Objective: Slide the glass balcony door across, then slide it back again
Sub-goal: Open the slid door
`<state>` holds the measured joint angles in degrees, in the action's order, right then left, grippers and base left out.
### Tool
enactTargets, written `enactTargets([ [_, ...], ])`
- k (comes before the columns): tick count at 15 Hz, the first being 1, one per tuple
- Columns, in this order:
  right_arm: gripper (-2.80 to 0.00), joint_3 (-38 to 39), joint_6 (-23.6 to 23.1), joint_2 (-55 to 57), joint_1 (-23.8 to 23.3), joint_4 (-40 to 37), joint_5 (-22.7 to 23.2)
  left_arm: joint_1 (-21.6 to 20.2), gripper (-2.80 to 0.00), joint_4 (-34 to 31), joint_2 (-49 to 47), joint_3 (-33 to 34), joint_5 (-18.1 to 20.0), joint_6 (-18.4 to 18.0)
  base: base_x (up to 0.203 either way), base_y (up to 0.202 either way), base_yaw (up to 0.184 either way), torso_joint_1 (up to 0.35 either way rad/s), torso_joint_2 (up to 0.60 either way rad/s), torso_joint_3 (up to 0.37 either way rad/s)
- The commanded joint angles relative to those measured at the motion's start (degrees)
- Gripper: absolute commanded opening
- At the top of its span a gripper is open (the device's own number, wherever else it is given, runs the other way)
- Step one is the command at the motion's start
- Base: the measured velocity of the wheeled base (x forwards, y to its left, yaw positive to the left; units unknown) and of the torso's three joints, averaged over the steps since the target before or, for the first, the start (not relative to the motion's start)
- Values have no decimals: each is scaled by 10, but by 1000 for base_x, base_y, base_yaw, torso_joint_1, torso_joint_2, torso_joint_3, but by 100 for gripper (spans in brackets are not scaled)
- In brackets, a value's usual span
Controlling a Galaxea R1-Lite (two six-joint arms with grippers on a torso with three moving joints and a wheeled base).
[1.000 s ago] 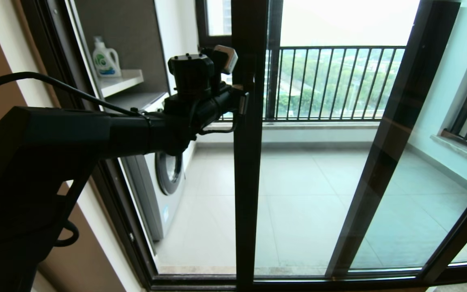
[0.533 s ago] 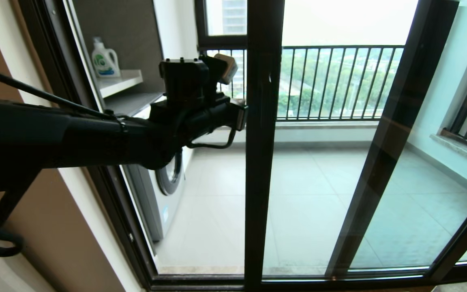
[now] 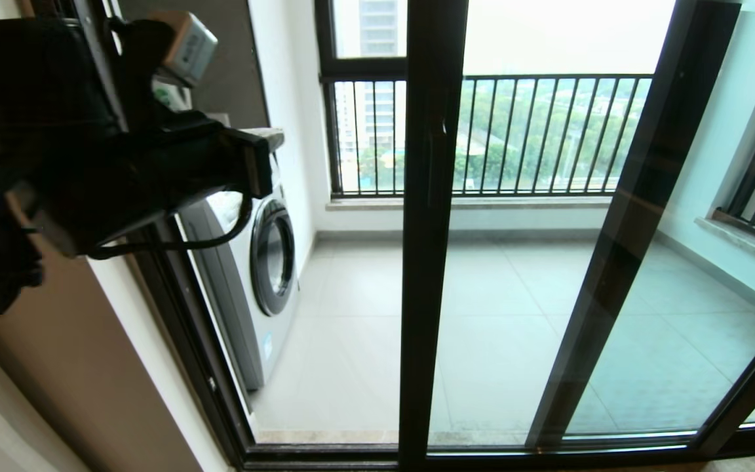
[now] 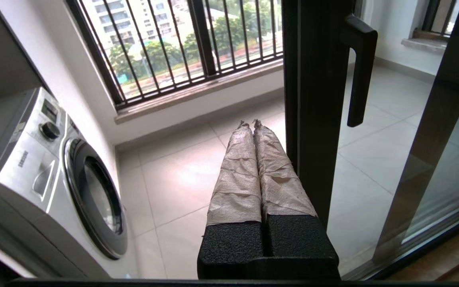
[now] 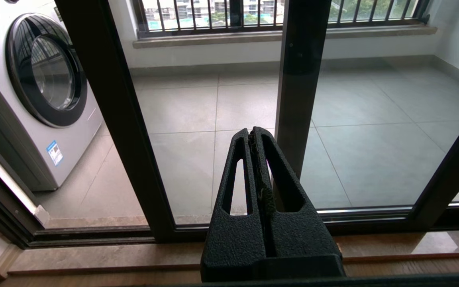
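The glass balcony door (image 3: 431, 262) stands part-way across, its black upright near the middle of the head view with a small black handle (image 3: 441, 154) on it. The opening to its left shows the balcony. My left gripper (image 3: 256, 167) hangs at the upper left, well clear of the door. In the left wrist view it (image 4: 249, 123) is shut with nothing between its tape-wrapped fingers; the door's upright (image 4: 313, 99) and handle (image 4: 359, 71) lie just beside it. My right gripper (image 5: 253, 133) is shut and empty, low before the door's glass; it is out of the head view.
A washing machine (image 3: 266, 262) stands inside the opening on the left. The black outer frame (image 3: 187, 328) borders that side. A second black-framed glass panel (image 3: 633, 229) sits to the right. A railed window (image 3: 548, 131) closes the balcony's far side, and a sill track (image 5: 94, 235) runs along the floor.
The door's upright has slid a little to the right. My left arm has drawn back from the door's edge to the upper left, and the washing machine now shows.
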<state>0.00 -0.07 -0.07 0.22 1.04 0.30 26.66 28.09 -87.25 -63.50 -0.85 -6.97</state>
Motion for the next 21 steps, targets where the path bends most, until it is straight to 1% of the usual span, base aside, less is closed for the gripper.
enactTargets([
  [1, -280, 4, 0, 1, 0, 0, 0, -35, -280, 0, 169, 101, -1, 1, 0, 0, 0, 0, 0, 0],
  [2, -280, 4, 0, 1, 0, 0, 0, -56, -280, -5, 221, 135, -1, 1, 0, 0, 0, 0, 0, 0],
  [4, -280, 4, 0, 1, 0, 0, 0, -93, -280, -37, 325, 176, -1, 2, 0, 0, 0, 0, 0, 0],
  [5, -280, 4, 0, 1, 0, 0, 0, -104, -280, -69, 380, 191, -2, 2, 0, 0, 0, 0, 0, 0],
  [7, -280, 4, 0, 1, 0, 0, 0, -125, -280, -165, 492, 205, -1, 2, 0, 0, 0, 0, 0, 0],
  [9, -280, 4, 0, 1, 0, 0, 0, -168, -280, -251, 589, 215, 1, 3, 0, 0, 0, 0, 0, 0],
  [10, -280, 4, 0, 1, 0, 0, 0, -205, -280, -278, 627, 219, 3, 3, 0, 0, 0, 0, 0, 0],
  [11, -280, 4, 0, 1, 0, 1, 0, -229, -280, -296, 653, 223, 5, 3, 0, 0, 0, 0, 0, 0],
  [12, -280, 4, 0, 1, 0, 0, 0, -243, -280, -318, 683, 228, 8, 2, 0, 0, 0, 0, 0, 0],
  [13, -280, 4, 0, 1, 0, 1, 0, -251, -280, -341, 718, 242, 17, -2, 0, 0, 0, 0, 0, 0],
  [16, -280, 4, 0, 1, 0, 0, 0, -261, -280, -408, 848, 318, 72, -24, 0, 0, 0, 0, 0, 0],
  [17, -280, 4, 0, 1, 0, 1, 0, -262, -280, -420, 869, 356, 74, -30, 0, 0, 0, 0, 0, 0],
  [19, -280, 4, 0, 1, 0, 0, 0, -264, -280, -403, 873, 436, 50, -25, 0, 0, 0, 0, 0, 0],
  [20, -280, 4, 0, 1, 0, 0, 0, -264, -280, -373, 872, 480, 41, -25, 0, 0, 0, 0, 0, 0],
  [21, -280, 4, 0, 1, 0, 0, 0, -265, -280, -328, 872, 531, 33, -28, 0, 0, 0, 0, 0, 0],
])
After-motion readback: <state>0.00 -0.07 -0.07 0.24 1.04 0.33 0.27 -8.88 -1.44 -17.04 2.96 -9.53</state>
